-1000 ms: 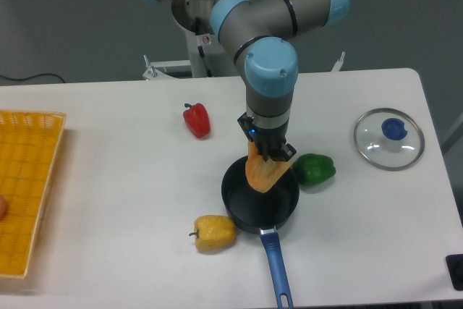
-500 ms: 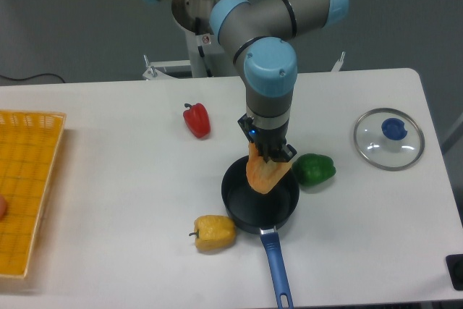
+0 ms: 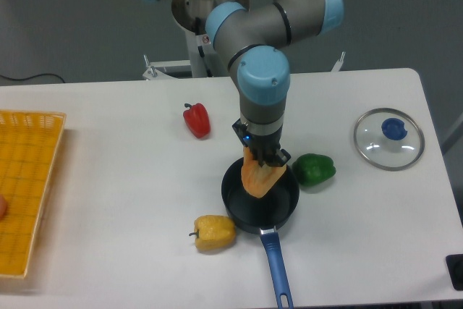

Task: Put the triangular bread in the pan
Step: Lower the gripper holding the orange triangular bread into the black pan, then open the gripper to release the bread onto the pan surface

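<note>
the single fixed camera looks down at a white worktop (image 3: 108, 179) from its front edge. the arm reaches in from the back edge and points its hand (image 3: 263, 160) straight down over the middle of the worktop. the hand is closed on the top edge of the triangular bread (image 3: 259, 177), which hangs tip-down from the dark fingers, orange-tan with a paler face. the bread's lower point sits inside the rim of the pan (image 3: 246, 211) as seen from here; whether it touches the pan's black floor cannot be told. the pan stands a little toward the front edge from the worktop's middle, and its blue handle (image 3: 275, 268) runs toward the front edge.

a yellow pepper (image 3: 213, 232) lies just beside the pan's left rim, toward the front edge. a green pepper (image 3: 314, 168) lies just beside the pan's right rim, close to the hand. a red pepper (image 3: 197, 120) stands farther toward the back edge, left of the arm and well apart from the pan. a round glass lid (image 3: 388, 139) with a blue knob lies flat near the right edge. a yellow mesh tray (image 3: 25, 186) sits along the left edge, partly cut off by the frame.
</note>
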